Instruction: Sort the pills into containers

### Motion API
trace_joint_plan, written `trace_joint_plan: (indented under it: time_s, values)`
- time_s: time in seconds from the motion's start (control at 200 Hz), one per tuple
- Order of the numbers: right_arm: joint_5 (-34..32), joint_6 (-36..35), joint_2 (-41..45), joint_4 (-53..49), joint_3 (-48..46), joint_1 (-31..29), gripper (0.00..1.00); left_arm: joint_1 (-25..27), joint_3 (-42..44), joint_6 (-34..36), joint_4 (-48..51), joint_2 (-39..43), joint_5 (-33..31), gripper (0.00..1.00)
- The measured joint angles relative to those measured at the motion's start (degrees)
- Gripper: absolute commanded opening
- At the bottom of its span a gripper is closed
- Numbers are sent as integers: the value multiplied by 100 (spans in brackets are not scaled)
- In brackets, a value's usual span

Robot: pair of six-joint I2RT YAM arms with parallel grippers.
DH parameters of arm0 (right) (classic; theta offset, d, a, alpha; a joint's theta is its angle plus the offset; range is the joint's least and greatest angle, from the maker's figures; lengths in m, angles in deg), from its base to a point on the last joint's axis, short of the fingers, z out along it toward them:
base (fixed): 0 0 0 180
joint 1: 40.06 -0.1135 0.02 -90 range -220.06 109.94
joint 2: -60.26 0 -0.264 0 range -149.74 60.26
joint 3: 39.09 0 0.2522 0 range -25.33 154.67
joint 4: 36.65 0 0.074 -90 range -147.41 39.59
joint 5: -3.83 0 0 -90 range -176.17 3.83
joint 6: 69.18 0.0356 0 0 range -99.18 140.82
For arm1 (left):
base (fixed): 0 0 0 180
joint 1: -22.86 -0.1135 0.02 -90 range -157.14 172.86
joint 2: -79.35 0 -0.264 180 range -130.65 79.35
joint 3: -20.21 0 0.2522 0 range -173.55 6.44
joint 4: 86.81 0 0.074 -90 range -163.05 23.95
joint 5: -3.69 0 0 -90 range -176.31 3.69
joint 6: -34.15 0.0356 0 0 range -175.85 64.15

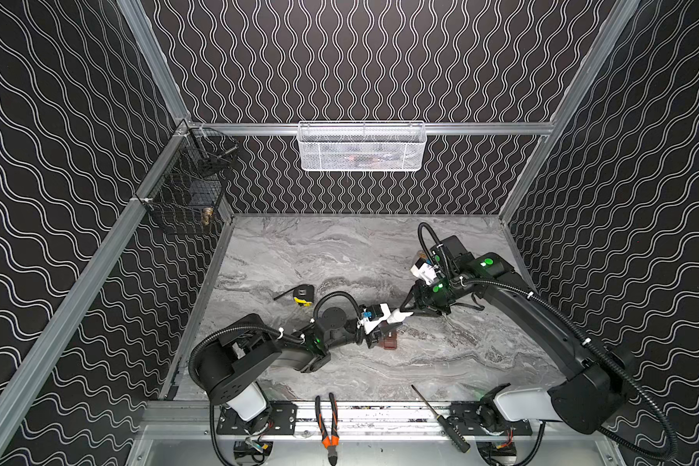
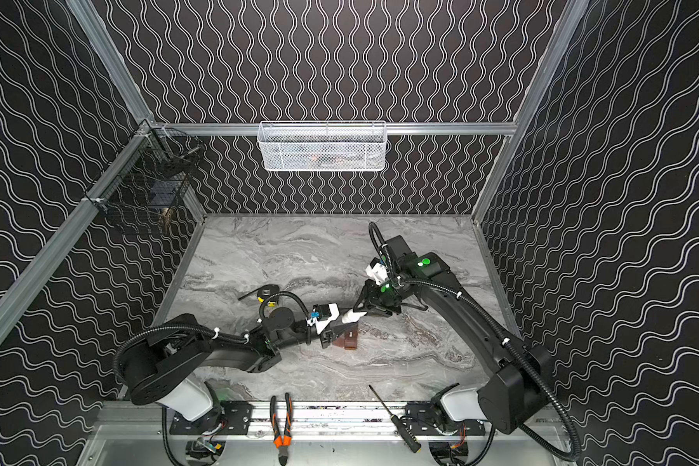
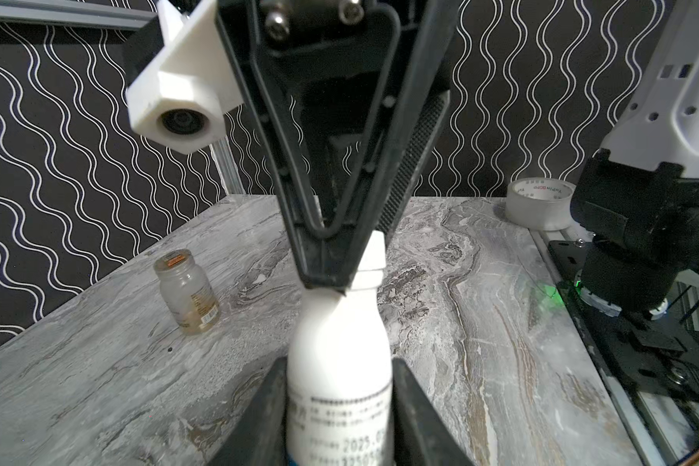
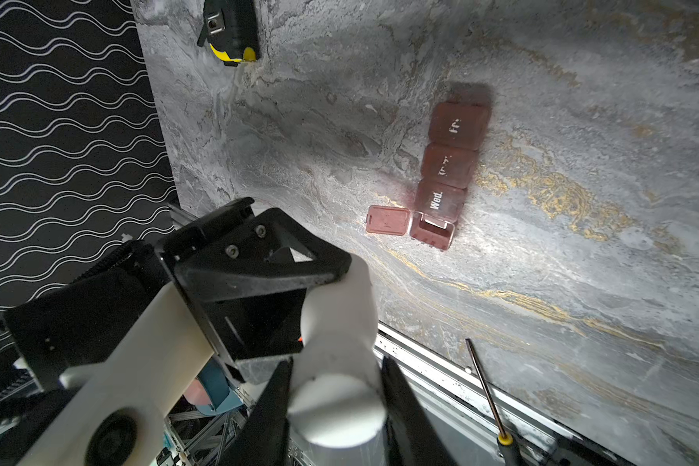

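Since the end compartment (image 4: 432,232) nearest the front rail (image 4: 440,365) already stands open, its lid (image 4: 388,220) flipped flat beside it, the containers (image 4: 448,169) look ready for pills. The reddish strip lies on the table (image 1: 340,258) with its long axis running away from the rail, the rest of its lids closed. Over the strip's far part, the left gripper (image 3: 338,375) is clamped on the body of a white bottle (image 3: 338,322), which lies roughly level, its cap (image 3: 374,258) pointing toward the right arm. Farther back and to the right, the right gripper (image 4: 335,385) pinches that cap. The left arm is nearer, and the open compartment sits below the bottle, toward the rail, so pouring probably calls for uncapping and a short downward tilt.
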Motion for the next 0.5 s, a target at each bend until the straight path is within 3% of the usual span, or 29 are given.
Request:
trace_joint_plan:
  time_s: [0.255, 0.5]
  values:
    - [17, 20, 39, 42, 0, -2, 63, 0, 13, 2, -116, -90, -7, 25]
    - [-39, 402, 116, 254, 63, 0, 62, 2, 280, 190, -697, -293, -678, 17]
